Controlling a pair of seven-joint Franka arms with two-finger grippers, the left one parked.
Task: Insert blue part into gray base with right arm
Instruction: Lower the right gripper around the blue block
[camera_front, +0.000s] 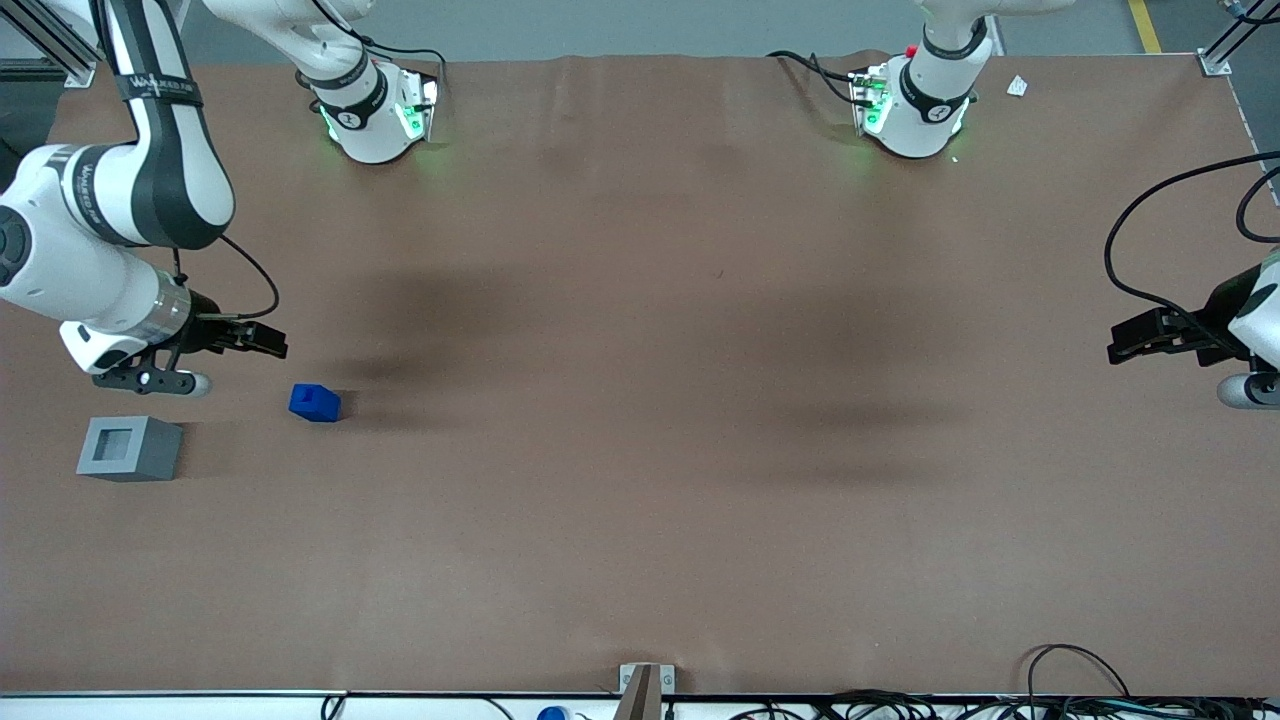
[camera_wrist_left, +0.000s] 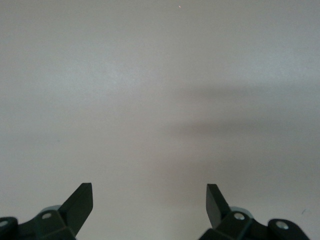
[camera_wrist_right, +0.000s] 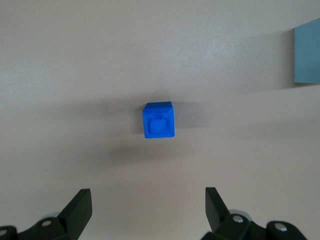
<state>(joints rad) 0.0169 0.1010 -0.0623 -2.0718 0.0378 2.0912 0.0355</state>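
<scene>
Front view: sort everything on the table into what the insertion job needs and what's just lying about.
Needed:
- small bright blue plastic block, on the table
- light gray box with square recess
- right arm's black gripper, fingers open, above the table near the block

Lying about:
- small white scrap
- black cables at the table edge

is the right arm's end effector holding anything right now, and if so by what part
Nothing is held. The end effector is open and empty above the table, and the blue part sits untouched on the table, apart from the gray base.
</scene>
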